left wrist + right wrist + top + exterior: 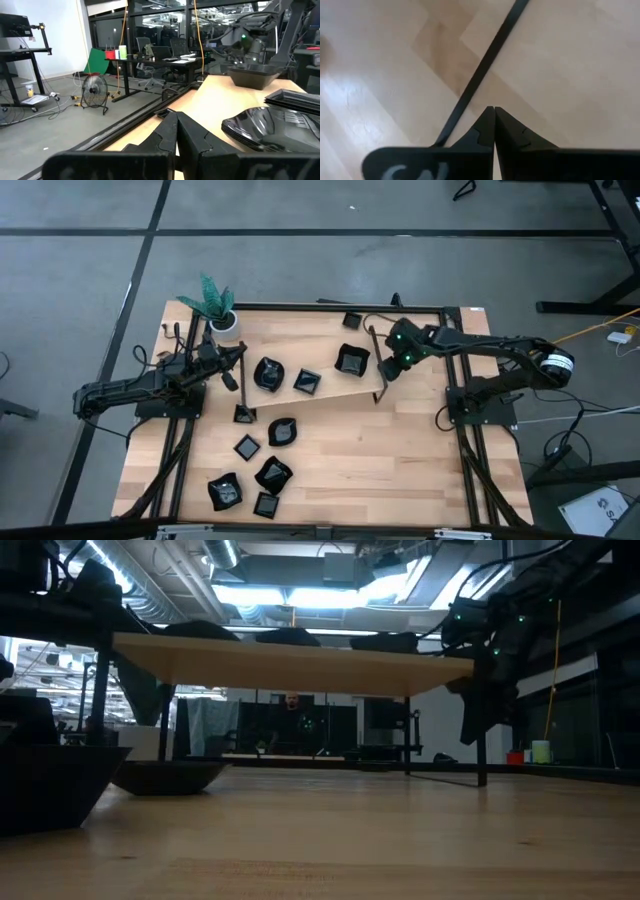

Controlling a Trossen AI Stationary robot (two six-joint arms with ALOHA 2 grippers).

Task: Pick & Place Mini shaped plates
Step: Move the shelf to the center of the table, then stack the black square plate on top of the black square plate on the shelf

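We count both grippers, left (175,120) and right (493,112), fully closed, empty; black plates (272,473) scattered on table (400,470).

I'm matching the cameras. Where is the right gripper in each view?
High view: right gripper right of centre, beside the deep square dish, shut.
Low view: upper right, by the raised board's end.
Left wrist view: far off, behind that dish.
Right wrist view: bottom centre, over bare wood.
Shared landmark: the deep square dish.
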